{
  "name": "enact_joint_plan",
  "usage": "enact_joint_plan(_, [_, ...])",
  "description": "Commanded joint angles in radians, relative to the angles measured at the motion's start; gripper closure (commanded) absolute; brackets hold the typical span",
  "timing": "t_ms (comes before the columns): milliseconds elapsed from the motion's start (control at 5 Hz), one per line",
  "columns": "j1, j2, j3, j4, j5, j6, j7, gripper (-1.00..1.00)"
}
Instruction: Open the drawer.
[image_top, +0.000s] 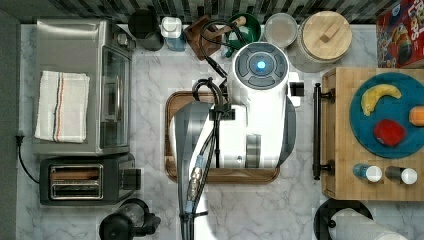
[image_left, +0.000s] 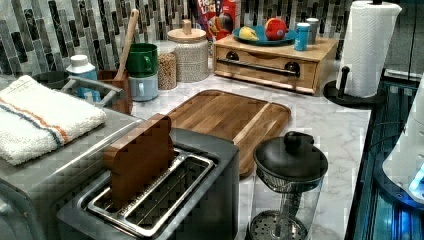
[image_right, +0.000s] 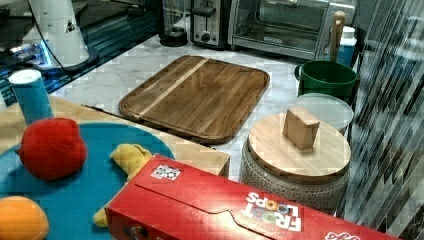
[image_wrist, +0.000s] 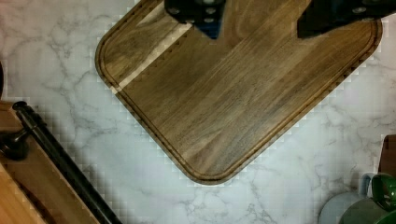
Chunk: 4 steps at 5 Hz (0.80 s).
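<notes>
The light bamboo drawer (image_left: 267, 70) sits shut in its wooden box at the back of the left view, its front flush with the box. Its long black bar handle (image_left: 257, 66) runs across the front on two black mounts. In the top view the handle (image_top: 316, 131) lies along the box's left side, right of my white arm (image_top: 260, 100). My gripper (image_wrist: 261, 18) is open with nothing between its dark fingers (image_wrist: 201, 11). It hangs over the dark brown tray (image_wrist: 224, 98). The handle (image_wrist: 60, 158) is off to one side, apart from the fingers.
On the drawer box stand a blue plate (image_top: 360, 125) with toy fruit and two shakers (image_top: 367, 172). A paper towel roll (image_left: 369, 47) stands beside the box. Jars (image_top: 325, 37), a green mug (image_right: 325, 77) and a cereal box (image_right: 210, 205) line the back. Toaster oven (image_top: 80, 85), toaster (image_top: 80, 182) and coffee press (image_left: 290, 185) stand opposite.
</notes>
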Motion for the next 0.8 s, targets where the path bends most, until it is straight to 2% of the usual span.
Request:
enact_joint_plan(200, [-0.002,0.004,0.002,-0.001,-0.001,0.000,-0.002,-1.00])
enact_joint_plan(400, [-0.006,0.004,0.006,-0.001,-0.001,0.000,-0.001,-1.00])
enact_joint_plan(800, [-0.064,-0.040,-0.034,-0.091,0.025,0.010,-0.444,-1.00])
